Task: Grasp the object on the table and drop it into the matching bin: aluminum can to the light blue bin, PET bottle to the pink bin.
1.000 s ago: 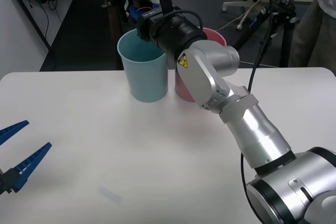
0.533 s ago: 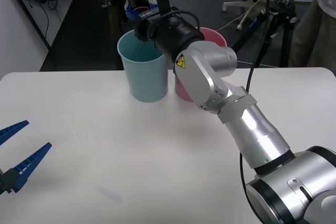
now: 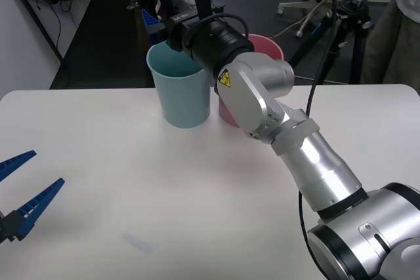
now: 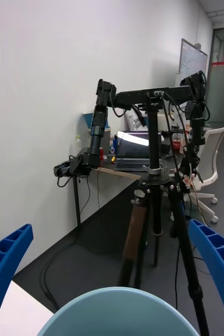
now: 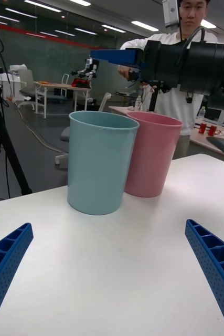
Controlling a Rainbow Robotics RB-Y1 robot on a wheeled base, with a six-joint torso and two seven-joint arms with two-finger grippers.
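Right gripper spread wide, empty, above blue bin. Can unseen; judged light, slippery, dentable; grip mid-body.

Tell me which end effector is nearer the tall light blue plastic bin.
The right. The right end effector hangs open above the tall light blue plastic bin's rim; the left end effector sits open, low over the white table's near left edge.
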